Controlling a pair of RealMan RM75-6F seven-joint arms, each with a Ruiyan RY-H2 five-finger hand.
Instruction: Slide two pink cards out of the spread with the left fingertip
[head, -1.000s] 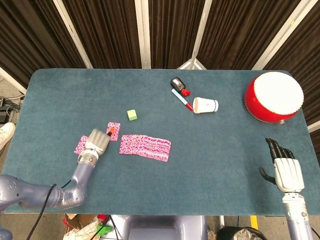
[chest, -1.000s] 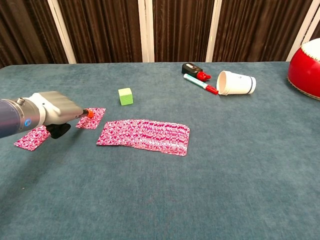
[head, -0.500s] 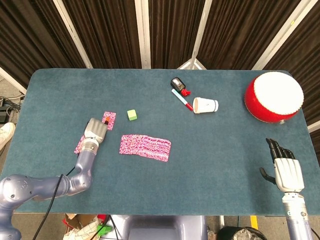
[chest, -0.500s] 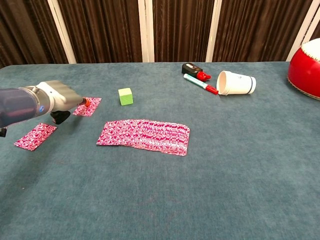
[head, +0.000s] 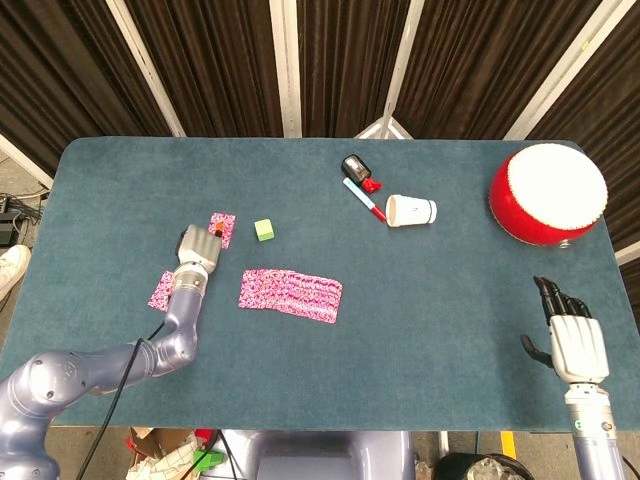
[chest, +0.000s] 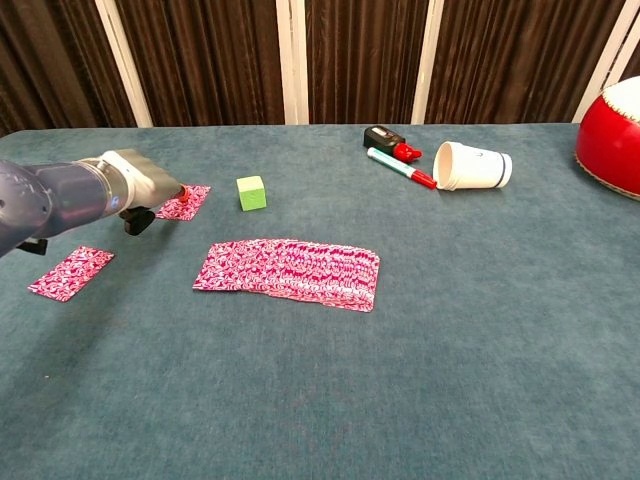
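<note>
Dark curtains with pale uprights hang behind a table (head: 440, 320) covered in blue-green felt. On it the spread (head: 290, 293) of pink cards lies as a tidy overlapped row near the middle. Two cards sit apart from it: the first card (chest: 71, 272) lies alone toward the near left edge, and the second card (head: 222, 228) lies farther back, just beside a small green cube (head: 264, 230).

The left hand (head: 197, 249) reaches over that second card with one red-tipped fingertip (chest: 181, 191) pressed on or just above its far half; the rest of the hand looks curled in, and it grasps nothing. The right hand (head: 570, 340) hovers near the right front of the table, fingers extended and apart, holding nothing.

Both cards look to be clear of the spread, so the main risks lie in how the finger comes away. If the tip lifts while dragging, felt friction could flip or skew the card. Pushing it further toward the cube could jam it against the block or ride it up over the edge. A low sweep of the arm on retreat could catch the first card or ruffle the left end of the spread.

A marker (head: 365, 200), a tipped paper cup (head: 412, 211) and a red drum (head: 547, 193) lie well away.
</note>
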